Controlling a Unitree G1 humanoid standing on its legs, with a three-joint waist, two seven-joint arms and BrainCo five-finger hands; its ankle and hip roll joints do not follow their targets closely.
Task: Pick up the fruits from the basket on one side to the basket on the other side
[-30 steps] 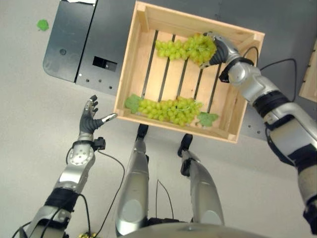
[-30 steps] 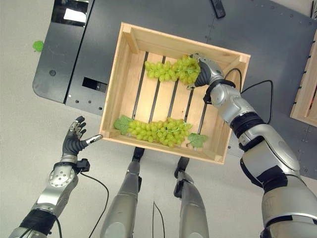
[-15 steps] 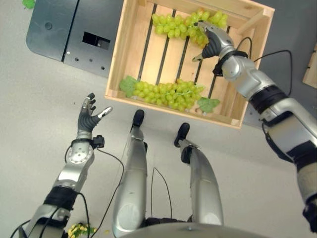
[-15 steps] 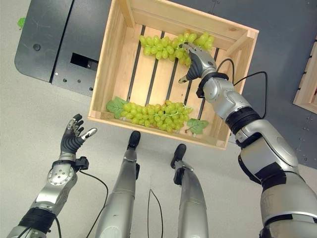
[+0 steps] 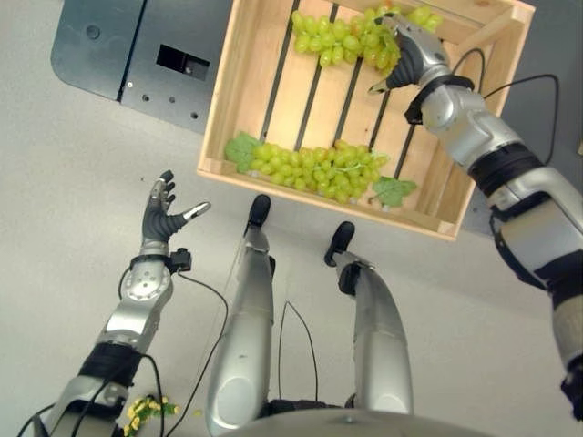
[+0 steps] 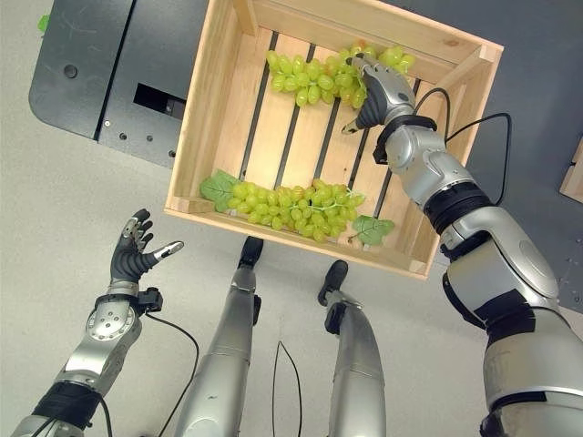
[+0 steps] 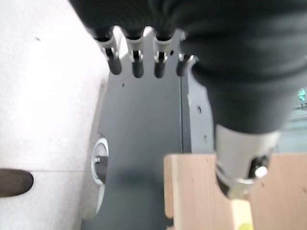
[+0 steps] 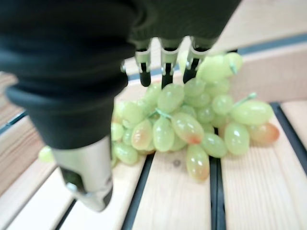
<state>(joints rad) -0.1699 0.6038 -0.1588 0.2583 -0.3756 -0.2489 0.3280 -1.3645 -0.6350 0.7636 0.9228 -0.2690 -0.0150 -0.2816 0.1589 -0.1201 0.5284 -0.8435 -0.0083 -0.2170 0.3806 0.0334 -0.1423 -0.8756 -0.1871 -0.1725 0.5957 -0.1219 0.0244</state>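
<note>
Two bunches of green grapes lie in a slatted wooden crate [image 5: 219, 100]: a far bunch [image 5: 337, 36] by the back wall and a near bunch [image 5: 314, 171] with leaves along the front wall. My right hand [image 5: 410, 59] hovers at the far bunch's right end. In the right wrist view its fingers [image 8: 165, 74] reach straight over the grapes [image 8: 192, 124], thumb apart, holding nothing. My left hand [image 5: 162, 218] is open over the floor to the crate's left, fingers spread.
A dark metal plate [image 5: 118, 45] lies under and to the left of the crate. The edge of another wooden crate [image 6: 576, 173] shows at the far right. Small green bits [image 5: 141, 414] lie on the floor by my left arm.
The whole view has shifted. My right hand, which covered the far bunch's right end a second ago, has drawn back slightly with its thumb clear. The left hand has moved lower.
</note>
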